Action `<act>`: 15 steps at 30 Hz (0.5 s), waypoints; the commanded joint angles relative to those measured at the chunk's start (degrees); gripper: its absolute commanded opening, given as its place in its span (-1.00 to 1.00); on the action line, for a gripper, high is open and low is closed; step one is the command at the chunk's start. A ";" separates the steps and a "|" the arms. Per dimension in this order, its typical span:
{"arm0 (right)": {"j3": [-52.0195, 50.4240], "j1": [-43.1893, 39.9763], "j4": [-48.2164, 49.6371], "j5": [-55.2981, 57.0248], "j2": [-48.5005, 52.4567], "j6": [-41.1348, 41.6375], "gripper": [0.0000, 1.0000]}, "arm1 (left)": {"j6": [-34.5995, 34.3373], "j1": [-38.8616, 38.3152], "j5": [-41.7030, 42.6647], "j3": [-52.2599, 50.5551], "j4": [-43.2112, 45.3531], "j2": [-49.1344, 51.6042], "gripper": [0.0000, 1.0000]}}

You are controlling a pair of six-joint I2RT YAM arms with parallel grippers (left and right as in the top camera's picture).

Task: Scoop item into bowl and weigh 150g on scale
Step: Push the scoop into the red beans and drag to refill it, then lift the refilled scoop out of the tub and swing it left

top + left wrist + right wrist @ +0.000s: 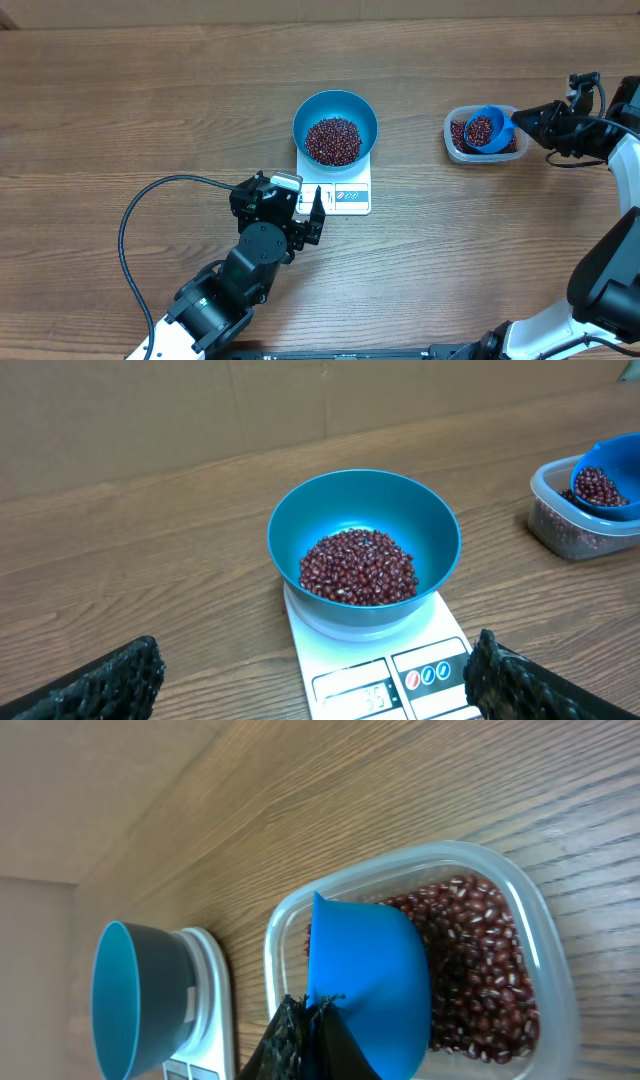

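Note:
The bright blue bowl [358, 112] stands on the white scale [352, 197], holding a mound of dark red-brown beans [332, 140]. My left gripper [311, 219] hovers open at the scale's front edge, nothing between its fingers [112, 682]; bowl [430, 530], beans [358, 565] and scale [440, 650] lie just ahead, the display partly cut off. My right gripper [522, 122] is shut on the handle of a small blue scoop [502, 126], which is full of beans and held in the clear tub [452, 135]. From the right wrist I see my right gripper [312, 1018], the scoop's underside [370, 965] and the tub's beans [480, 970].
A black cable [150, 200] loops over the table left of my left arm. The tub [545, 950] sits to the right of the scale [215, 1010] and bowl [130, 1000], with bare wooden tabletop between them. A cardboard wall backs the table.

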 commanded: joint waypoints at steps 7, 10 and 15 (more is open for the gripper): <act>-0.26 -1.70 0.70 -11.13 0.35 -0.24 -0.93 | -1.22 -0.37 -1.03 -0.39 0.13 0.07 0.99; -0.26 -2.56 0.68 -14.88 0.35 -0.24 -0.93 | -1.22 -0.37 -1.03 -0.39 0.13 0.07 0.99; -0.24 -3.17 1.01 -22.47 0.35 -0.20 -0.92 | -1.22 -0.37 -1.03 -0.39 0.13 0.07 0.99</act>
